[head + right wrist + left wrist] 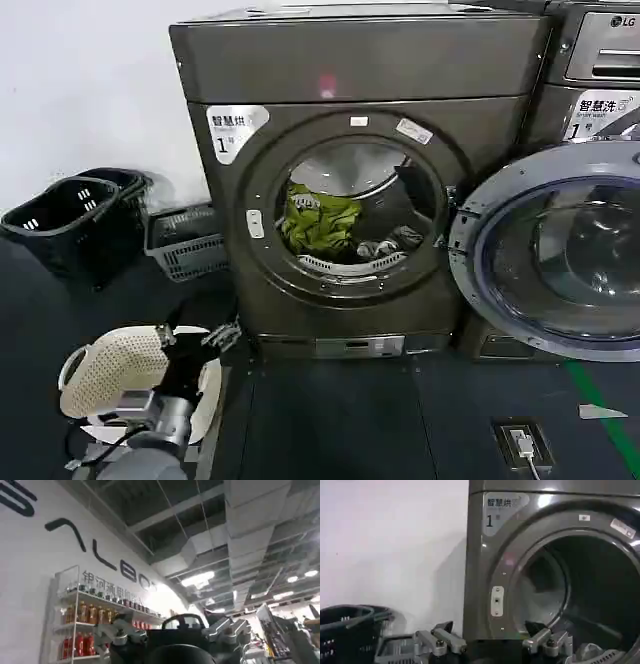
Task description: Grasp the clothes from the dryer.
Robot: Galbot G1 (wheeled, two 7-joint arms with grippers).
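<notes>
Clothes [322, 222] sit inside the dryer [350, 180], baskets [90, 225] on the floor to its left, left gripper [197, 337] low before its left corner.

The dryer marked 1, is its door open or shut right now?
Open. The dryer shows a bare round opening, with the clothes heaped inside the drum in plain sight, lime-green piece foremost. Which way its door swung, cannot tell.

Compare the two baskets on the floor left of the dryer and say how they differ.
The black basket stands upright on the floor by the wall; the grey basket stands upright too, beside the dryer.
The black basket is dark, near black; the grey basket is paler.
The black basket has a handle arching over its rim; no handle is plain on the grey basket.
Both have slotted walls and nothing visible inside.
</notes>
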